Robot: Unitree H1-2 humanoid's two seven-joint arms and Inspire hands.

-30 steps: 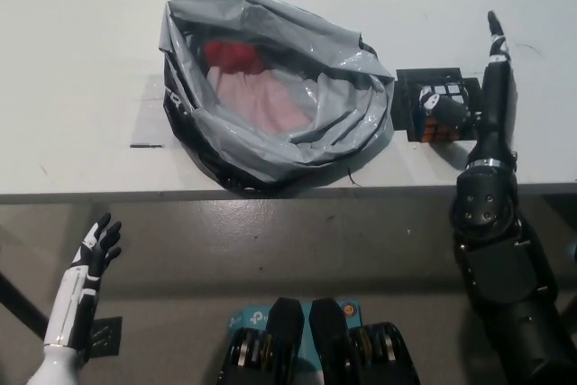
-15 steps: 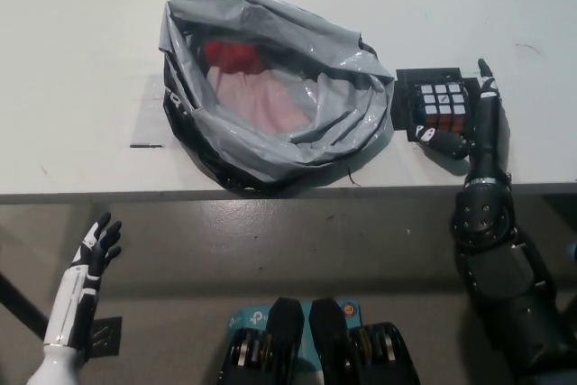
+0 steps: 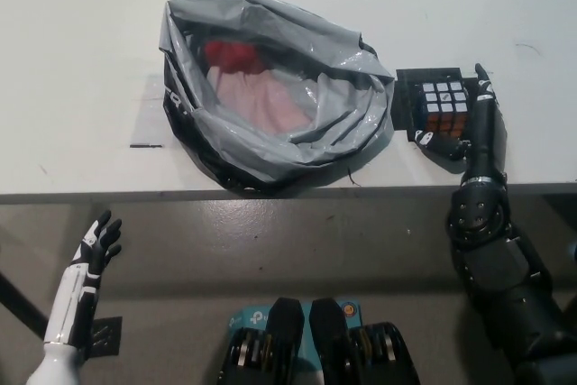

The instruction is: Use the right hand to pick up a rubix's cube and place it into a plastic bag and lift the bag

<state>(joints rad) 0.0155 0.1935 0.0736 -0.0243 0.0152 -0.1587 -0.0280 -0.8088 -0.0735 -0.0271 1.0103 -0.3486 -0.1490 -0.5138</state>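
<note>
The black right hand (image 3: 467, 123) is now lower and closer to the multicoloured rubix's cube (image 3: 444, 105) than one second ago: then it stretched up along the cube's right side with one finger across its face, and now it has drawn back toward the near edge of the white counter (image 3: 81, 60), so the top face of the cube shows fully. In the last half second almost nothing moves, so I judge that the hand is settling into a grasp and the pick-up itself is not yet done. The cube lies on a small black square mat (image 3: 424, 87) at about 3 o'clock of the crumpled grey plastic bag (image 3: 270, 87), just beside the bag's right rim, and it has not shifted. Relative to the cube, the hand sits at 4 to 5 o'clock: one finger runs up the cube's right side and another curls under its near edge, both seeming to touch it. The fingers are apart and cupped around the cube's corner, not pressed together, and the cube is not lifted. The bag stands open with its mouth upward, and something red and pink shows inside. For the task this means the carry to the bag, toward 9 o'clock, is short once the grip closes. The white left hand (image 3: 97, 245) rests with fingers spread below the counter edge at the lower left, well apart from everything.
</note>
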